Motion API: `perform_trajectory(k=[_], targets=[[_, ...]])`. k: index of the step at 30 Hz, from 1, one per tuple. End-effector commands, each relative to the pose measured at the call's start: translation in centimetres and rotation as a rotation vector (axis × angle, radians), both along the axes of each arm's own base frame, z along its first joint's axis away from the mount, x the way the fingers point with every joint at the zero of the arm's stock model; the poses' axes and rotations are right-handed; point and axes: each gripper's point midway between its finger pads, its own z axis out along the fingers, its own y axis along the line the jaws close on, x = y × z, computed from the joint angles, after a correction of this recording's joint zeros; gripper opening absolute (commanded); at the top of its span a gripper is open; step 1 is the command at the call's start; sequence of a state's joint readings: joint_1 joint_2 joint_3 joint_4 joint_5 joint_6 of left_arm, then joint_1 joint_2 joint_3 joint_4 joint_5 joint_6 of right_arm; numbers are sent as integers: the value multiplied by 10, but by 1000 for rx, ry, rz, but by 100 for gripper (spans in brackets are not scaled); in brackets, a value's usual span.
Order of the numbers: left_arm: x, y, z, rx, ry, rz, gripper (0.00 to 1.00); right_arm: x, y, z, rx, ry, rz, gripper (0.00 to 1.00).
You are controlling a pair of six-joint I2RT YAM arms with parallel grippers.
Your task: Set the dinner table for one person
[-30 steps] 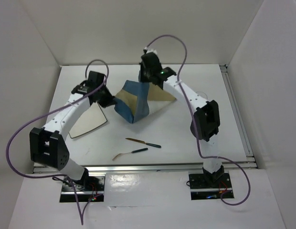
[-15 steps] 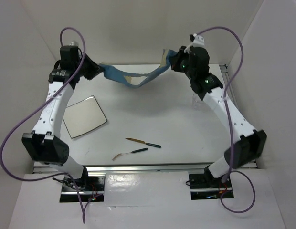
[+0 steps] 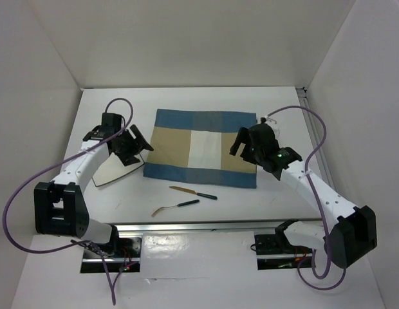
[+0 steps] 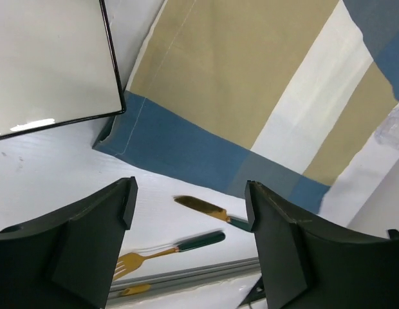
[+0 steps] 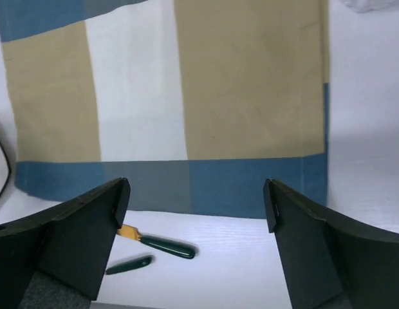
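The mat (image 3: pixel 201 148), lifted before, is now lying flat on the table (image 3: pixel 283 109), placed; left fingers (image 4: pixel 77 244) and right fingers (image 5: pixel 71 238) are standing open.

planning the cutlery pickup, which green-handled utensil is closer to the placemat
The knife, with the flat gold blade, lying just off the placemat's near edge. The fork, with curved gold tines, lies further from it.
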State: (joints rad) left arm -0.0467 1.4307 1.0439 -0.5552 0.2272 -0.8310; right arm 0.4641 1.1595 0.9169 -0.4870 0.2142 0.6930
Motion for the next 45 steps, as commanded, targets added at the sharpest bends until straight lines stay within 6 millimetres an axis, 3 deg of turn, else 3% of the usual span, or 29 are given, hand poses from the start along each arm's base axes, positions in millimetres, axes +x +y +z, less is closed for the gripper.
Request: perform_trajectory(k=[1,3,4,5,6,7,8,11,12,15,20,28,35,40,42,45], targets=[[20,7,46,57,-155,-37,86,7,-24,50,-23,-117,-108,96],[24,9,52,77,-159,-49,76,17,-20,76,-14,-187,-78,80],[25,-1,50,81,-144,-84,72,24,-16,70,-35,-162,-59,70],[32,-3,58,106,-167,-103,68,32,-16,77,-56,-163,-54,48],[33,-5,55,129,-148,-117,56,32,-9,66,-65,-112,-8,39],[35,-16,53,133,-148,-154,50,39,-5,39,-99,-23,19,30],[39,-24,44,128,-117,-194,47,40,-1,31,-101,26,26,15],[42,-47,24,136,-52,-282,30,34,5,-12,-106,186,50,13],[43,-50,1,154,14,-293,26,28,6,-28,-108,225,63,13],[38,-63,-25,194,81,-332,16,19,7,-56,-76,277,85,15],[38,-69,-63,211,142,-345,16,16,9,-96,-47,357,90,16],[28,-69,-97,209,241,-349,16,18,1,-153,-63,464,74,16],[26,-62,-108,243,268,-329,16,47,0,-177,-113,474,78,16],[32,-53,-107,281,276,-315,16,72,4,-174,-109,445,78,16],[39,-55,-105,279,264,-314,16,74,5,-169,-110,448,78,15],[40,-40,-105,313,281,-283,16,67,-5,-169,-143,463,45,15]])
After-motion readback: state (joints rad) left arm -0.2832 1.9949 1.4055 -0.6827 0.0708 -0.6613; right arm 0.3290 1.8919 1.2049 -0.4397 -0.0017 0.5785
